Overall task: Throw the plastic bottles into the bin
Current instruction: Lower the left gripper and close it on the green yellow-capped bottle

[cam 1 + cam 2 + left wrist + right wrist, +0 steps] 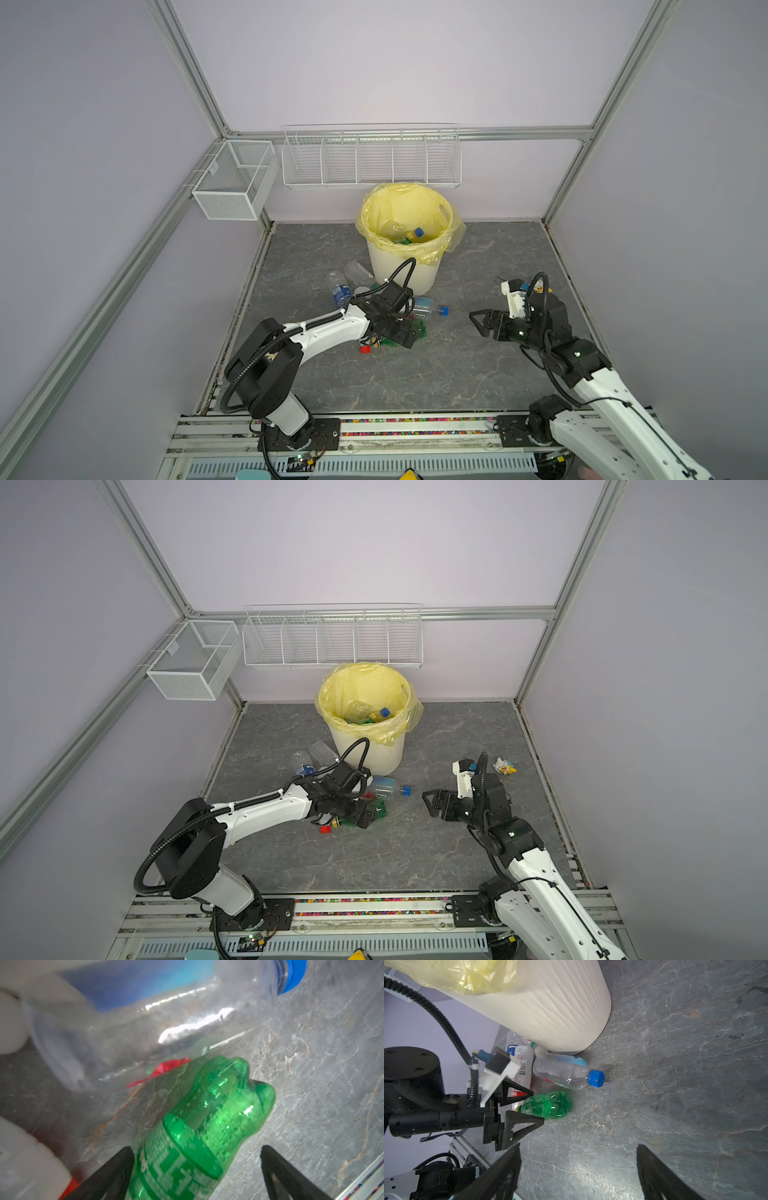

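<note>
About a third done, I judge. Inside the bin (386, 266), upper middle of both top views, three plastic bottles (409, 237) show (more may lie beneath). Five are left on the counter (415, 382) that I can make out, perhaps a sixth, clustered at the bin's lower left:

- one green bottle (207, 1115)
- one clear blue-capped bottle (566, 1072)
- one white red-capped bottle (523, 1068)
- two clear bottles (357, 270) beyond them

My left gripper (195, 1147) stands apart, astride the green bottle, not yet clamped. My right gripper (578, 1144) gapes empty over bare counter.
</note>
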